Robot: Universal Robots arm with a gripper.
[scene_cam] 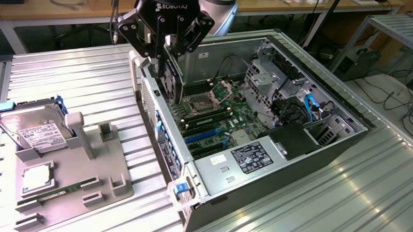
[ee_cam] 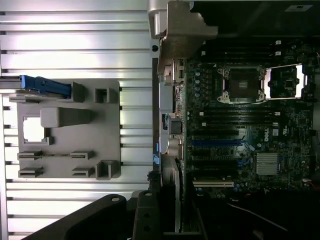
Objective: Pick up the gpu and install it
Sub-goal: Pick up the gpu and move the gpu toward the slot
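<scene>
The gpu (scene_cam: 173, 79) was held upright in the exterior view, edge down, above the open computer case (scene_cam: 335, 145) and close to that case's rear wall; the gripper (scene_cam: 164, 53) was clenched on the card's upper part, so that the lower part hung free over the motherboard (scene_cam: 213, 121); the blue expansion slots (scene_cam: 203, 135) lay below and apart from the card; the grey fixture (scene_cam: 116, 188), carrying the hard drive (scene_cam: 36, 130) and the memory stick (scene_cam: 65, 188), stood well apart on the exterior view's left. In the wrist view the gpu (ee_cam: 172, 175) appeared edge-on along the rear wall of the case; its pale metal bracket (ee_cam: 180, 30) stood at the far end from the gripper (ee_cam: 167, 220); the blue slots (ee_cam: 215, 142) lay beside the card's line, not under it; whether the card was square to them could not be told. As a judgement, the card would be light and stiff but fragile; its flat faces offer the firm hold, near the top edge; the connector edge and the fan should be left untouched; a thin board clamped at one part could pivot if pushed off-axis.
</scene>
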